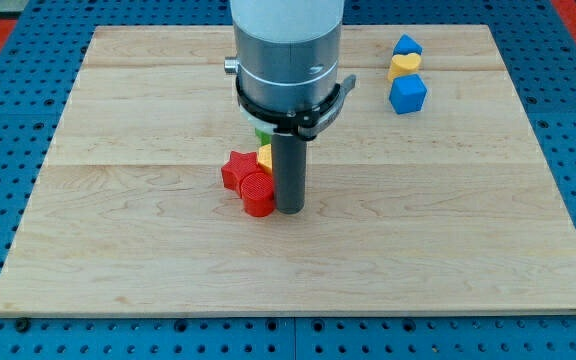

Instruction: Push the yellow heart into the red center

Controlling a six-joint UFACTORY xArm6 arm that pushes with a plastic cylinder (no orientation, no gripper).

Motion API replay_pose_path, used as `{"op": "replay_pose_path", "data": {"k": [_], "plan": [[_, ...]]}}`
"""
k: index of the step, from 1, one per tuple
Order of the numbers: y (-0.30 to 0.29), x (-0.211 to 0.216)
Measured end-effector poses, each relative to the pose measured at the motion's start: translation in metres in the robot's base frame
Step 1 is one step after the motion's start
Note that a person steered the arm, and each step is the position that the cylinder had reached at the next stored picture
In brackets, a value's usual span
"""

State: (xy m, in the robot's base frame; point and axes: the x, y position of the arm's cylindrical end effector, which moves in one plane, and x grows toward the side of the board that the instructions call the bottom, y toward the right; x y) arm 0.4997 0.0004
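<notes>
My tip (289, 210), a bare-rod end effector with nothing to open, stands beside the red cylinder (258, 195); the half-hidden yellow block (265, 157), probably a hexagon, touches the red star (235, 170), so push slowly, centred.

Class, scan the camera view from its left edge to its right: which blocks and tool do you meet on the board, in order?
Red star block → red cylinder → my tip, touching the cylinder's right side → cluster of blue, yellow and blue blocks at the view's top right.
</notes>
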Motion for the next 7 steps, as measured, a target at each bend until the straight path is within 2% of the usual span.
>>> {"op": "replay_pose_path", "data": {"k": [2,5,6,7], "plan": [[0.098,-0.003],[0.119,-0.003],[0.136,-0.007],[0.176,-0.030]]}}
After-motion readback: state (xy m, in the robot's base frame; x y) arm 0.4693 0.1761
